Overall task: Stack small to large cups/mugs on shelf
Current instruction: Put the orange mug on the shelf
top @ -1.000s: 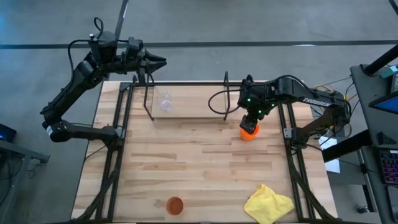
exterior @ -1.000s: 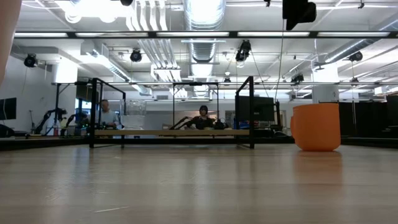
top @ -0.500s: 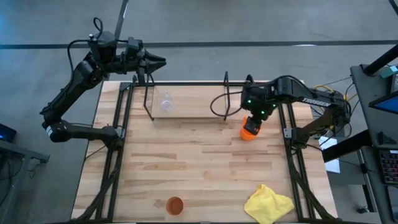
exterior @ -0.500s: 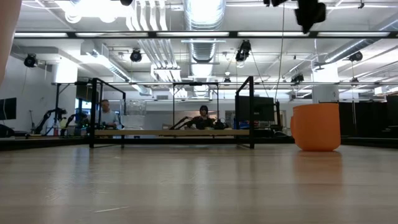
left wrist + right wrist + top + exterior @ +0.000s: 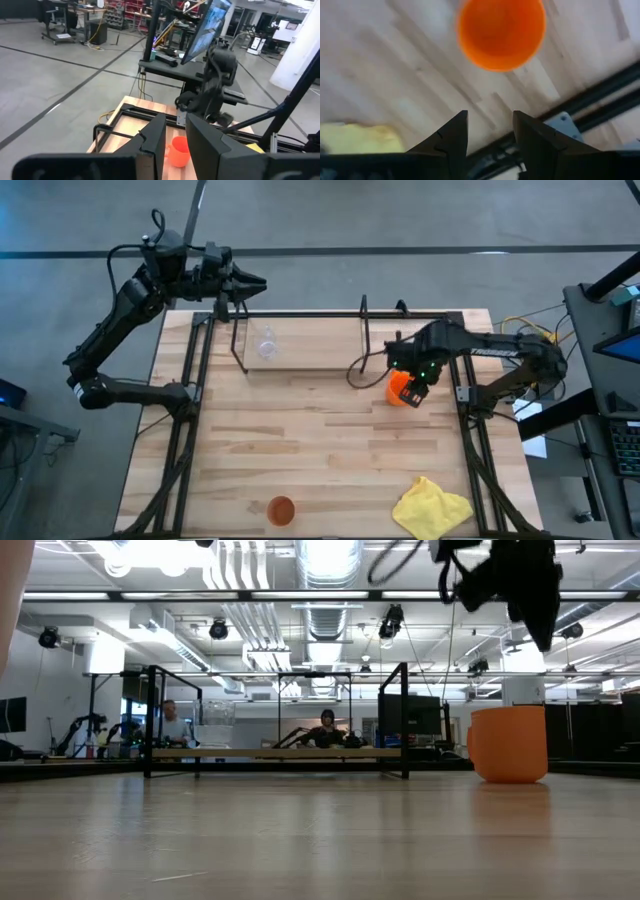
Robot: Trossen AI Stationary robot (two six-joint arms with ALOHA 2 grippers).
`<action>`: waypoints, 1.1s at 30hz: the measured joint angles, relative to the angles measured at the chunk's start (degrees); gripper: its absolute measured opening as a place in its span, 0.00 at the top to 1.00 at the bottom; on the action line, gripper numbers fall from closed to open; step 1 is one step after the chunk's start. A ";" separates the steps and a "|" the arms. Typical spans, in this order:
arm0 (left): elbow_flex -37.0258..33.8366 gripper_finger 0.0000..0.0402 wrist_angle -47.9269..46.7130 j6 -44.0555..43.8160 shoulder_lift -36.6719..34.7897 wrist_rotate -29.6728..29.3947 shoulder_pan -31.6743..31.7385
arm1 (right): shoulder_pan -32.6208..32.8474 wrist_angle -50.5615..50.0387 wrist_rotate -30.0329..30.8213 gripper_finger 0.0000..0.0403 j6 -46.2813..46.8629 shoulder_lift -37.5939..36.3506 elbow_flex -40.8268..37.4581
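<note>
The orange mug (image 5: 398, 390) stands upright on the table to the right of the shelf; it also shows in the low view (image 5: 508, 745) and the right wrist view (image 5: 501, 32). My right gripper (image 5: 421, 374) hangs open above the mug's right side (image 5: 532, 610), touching nothing. The tiny clear glass (image 5: 267, 345) stands on the black wire shelf (image 5: 300, 368). The terracotta tumbler (image 5: 281, 509) stands near the table's front edge. My left gripper (image 5: 256, 281) waits open beyond the far left corner.
A yellow cloth (image 5: 432, 508) lies at the near right corner. The table's black frame rails (image 5: 465, 395) run close beside the mug on the right. Bare wood lies between the shelf and the tumbler. People sit in the room beyond the table (image 5: 326, 727).
My right gripper has come down and shifted toward the table's right edge, from over the orange mug to above its right side. The mug has stayed where it was.
</note>
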 joint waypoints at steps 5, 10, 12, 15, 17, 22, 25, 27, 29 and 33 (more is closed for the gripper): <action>0.00 0.85 0.02 0.00 0.10 -0.03 0.02 | -0.19 5.31 2.74 0.63 3.35 0.01 -6.78; 0.00 0.85 0.05 -0.04 0.13 -0.13 0.02 | -0.76 11.60 3.61 0.63 5.10 0.02 -10.37; 0.00 0.85 0.05 -0.04 0.13 -0.15 0.02 | -1.52 13.23 3.67 0.63 6.18 0.02 -11.50; 0.00 0.85 0.05 -0.06 0.07 -0.17 0.02 | -3.10 13.97 5.38 0.63 8.71 0.02 -13.15; 0.00 0.85 0.05 -0.09 0.07 -0.17 0.02 | -4.43 13.98 6.02 0.63 11.54 0.02 -14.17; 0.00 0.85 0.07 -0.11 0.07 -0.20 0.00 | -7.30 15.20 6.00 0.63 15.87 0.02 -16.27; 0.00 0.85 0.05 -0.11 0.07 -0.22 0.00 | -8.32 16.37 4.43 0.63 18.73 0.02 -17.08; 0.00 0.85 0.05 -0.12 0.07 -0.22 0.00 | -8.75 17.41 3.45 0.63 18.95 0.02 -17.35; 0.00 0.85 0.05 -0.11 0.07 -0.22 0.00 | -8.82 18.54 3.37 0.63 19.31 0.02 -17.44; 0.00 0.85 0.05 -0.06 0.07 -0.24 0.00 | -8.82 21.01 3.28 0.63 19.48 0.02 -17.56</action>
